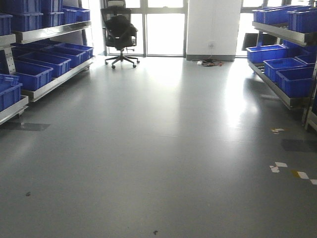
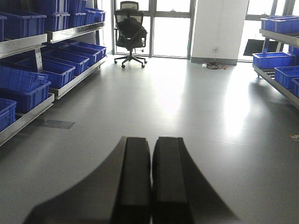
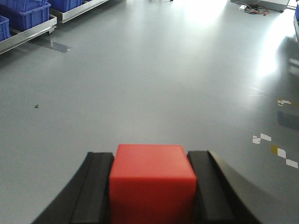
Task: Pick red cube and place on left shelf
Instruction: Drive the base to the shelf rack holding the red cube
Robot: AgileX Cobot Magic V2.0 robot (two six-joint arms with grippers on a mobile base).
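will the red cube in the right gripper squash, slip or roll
Probably stiff: the red cube shows square edges while clamped in the right gripper. Its flat sides are gripped squarely, so slipping seems unlikely. Set down, it should sit, not roll.

Red cube point(image 3: 152, 179): plain red-orange block, sitting level, clamped between the black fingers point(image 3: 96, 191) of the right gripper point(image 3: 152, 205).
Left shelf point(image 1: 52, 31): steel tiers holding dark-blue crates point(image 1: 34, 74), on the room's left side.

Nothing written can be read in any of the views. The dark-blue plastic crates point(image 1: 32, 74) on the long steel rack point(image 1: 54, 82) have plain sides. The small red-orange cube point(image 3: 152, 184) has plain faces. The white and yellow floor patches point(image 1: 287, 169) are too small to tell.
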